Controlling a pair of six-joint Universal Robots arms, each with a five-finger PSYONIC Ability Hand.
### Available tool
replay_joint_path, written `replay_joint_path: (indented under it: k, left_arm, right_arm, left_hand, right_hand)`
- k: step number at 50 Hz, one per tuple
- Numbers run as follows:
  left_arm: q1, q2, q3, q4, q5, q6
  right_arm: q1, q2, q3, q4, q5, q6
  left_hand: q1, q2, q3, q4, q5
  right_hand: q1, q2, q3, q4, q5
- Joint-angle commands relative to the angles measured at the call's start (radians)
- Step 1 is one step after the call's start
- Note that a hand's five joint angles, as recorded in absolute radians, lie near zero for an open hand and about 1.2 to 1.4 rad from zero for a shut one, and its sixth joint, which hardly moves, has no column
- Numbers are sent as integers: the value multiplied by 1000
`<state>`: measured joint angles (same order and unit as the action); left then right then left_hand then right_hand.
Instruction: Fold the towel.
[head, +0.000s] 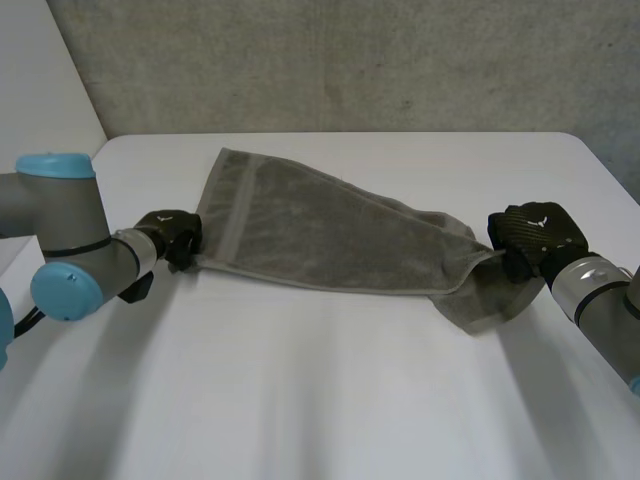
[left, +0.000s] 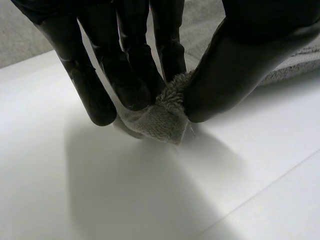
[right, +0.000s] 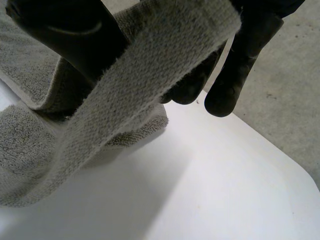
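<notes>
Head view: a grey terry towel (head: 320, 235) lies stretched left to right across the middle of a white table (head: 300, 400). It is wide and flat at its left end and narrow and bunched at its right, where a slack fold sags toward the near side. The towel's far-left corner rests free on the table.

The robot's left hand (head: 172, 235) is at the near-left corner. Its wrist view shows fingers and thumb pressed together on that corner, close to the table surface. The right hand (head: 530, 235) is at the right end. Its wrist view shows the woven border band (right: 150, 85) pinched between thumb and fingers, with loose layers hanging beneath.

The step in hand looks like lifting the towel with both hands to stretch and straighten it out. To do it well, both pinches should hold firm and the hands should draw apart a little to pull out the right-end bunching. They should then travel at one height and pace, so the edge stays straight.
</notes>
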<state>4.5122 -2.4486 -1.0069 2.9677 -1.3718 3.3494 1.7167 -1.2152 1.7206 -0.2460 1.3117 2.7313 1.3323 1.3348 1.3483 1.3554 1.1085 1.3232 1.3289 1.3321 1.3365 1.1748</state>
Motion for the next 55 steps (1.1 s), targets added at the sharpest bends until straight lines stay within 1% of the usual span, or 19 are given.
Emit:
replay_joint_path:
  k: [1, 10, 15, 21, 23, 30, 32, 34, 35, 37, 38, 40, 42, 43, 45, 46, 48, 51, 55]
  left_arm:
    - [1, 95, -51, 11, 2, -8]
    - [10, 293, -154, 59, 2, -13]
    - [22, 425, -214, 86, 0, -37]
    - [47, 517, -228, 73, 8, -79]
    - [59, 597, -252, 71, 16, -114]
    - [84, 672, -259, 76, 36, -145]
    - [87, 671, -252, 76, 43, -146]
    - [91, 646, -240, 79, 51, -146]
    - [91, 646, -240, 79, 51, -146]
    - [88, 549, -207, 79, 42, -142]
    - [88, 548, -206, 79, 42, -142]
    - [76, 493, -170, 79, 34, -139]
    - [67, 392, -74, 77, 31, -140]
    - [67, 392, -73, 77, 31, -140]
    - [44, 288, 44, 79, 27, -139]
    - [44, 287, 45, 79, 27, -139]
    - [24, 202, 198, 80, -15, -139]
    - [21, 163, 287, 82, -49, -139]
    - [15, 85, 578, 103, -125, -140]
  right_arm:
    - [1, -20, -19, 13, 4, 2]
    - [-11, -158, -121, 202, -31, 4]
    - [-16, -227, -217, 376, -100, 4]
    - [-14, -287, -289, 495, -152, 2]
    - [-16, -328, -350, 557, -183, 2]
    - [-20, -330, -510, 646, -210, -4]
    - [-25, -317, -542, 663, -209, -15]
    - [-25, -218, -599, 685, -194, -66]
    - [-25, -218, -599, 685, -193, -67]
    - [-9, -108, -677, 705, -164, -135]
    - [-9, -107, -677, 705, -164, -136]
    - [32, -3, -760, 715, -94, -189]
    - [61, 55, -809, 715, -57, -211]
    - [61, 55, -809, 715, -57, -211]
    - [113, 171, -927, 708, -2, -243]
    - [113, 172, -927, 708, -2, -243]
    - [144, 267, -1057, 664, 24, -248]
    - [150, 299, -1116, 611, 31, -243]
    - [155, 322, -1219, 350, 53, -217]
  left_hand:
    - [64, 61, 48, 41, 113]
    - [64, 61, 48, 41, 113]
    - [64, 61, 48, 41, 113]
    - [64, 61, 48, 41, 113]
    - [64, 61, 48, 41, 113]
    - [64, 61, 48, 41, 113]
    - [64, 61, 48, 41, 113]
    - [64, 61, 48, 41, 113]
    - [64, 61, 48, 41, 113]
    - [64, 61, 48, 41, 113]
    - [64, 61, 48, 41, 113]
    - [64, 61, 48, 41, 113]
    - [64, 61, 48, 41, 113]
    - [64, 61, 48, 41, 113]
    - [64, 61, 48, 41, 113]
    - [64, 61, 48, 41, 113]
    - [64, 61, 48, 41, 113]
    - [64, 61, 48, 41, 113]
    - [64, 61, 48, 41, 113]
  right_hand:
    - [73, 67, 64, 60, 47]
    - [73, 67, 64, 60, 47]
    - [73, 67, 64, 60, 47]
    - [73, 67, 64, 60, 47]
    - [73, 67, 64, 60, 47]
    - [73, 67, 64, 60, 47]
    - [73, 67, 64, 60, 47]
    - [73, 67, 64, 60, 47]
    - [73, 67, 64, 60, 47]
    - [73, 67, 64, 60, 47]
    - [73, 67, 64, 60, 47]
    - [73, 67, 64, 60, 47]
    - [73, 67, 64, 60, 47]
    - [73, 67, 64, 60, 47]
    - [73, 67, 64, 60, 47]
    - [73, 67, 64, 60, 47]
    - [73, 67, 64, 60, 47]
    - [73, 67, 64, 60, 47]
    - [73, 67, 64, 60, 47]
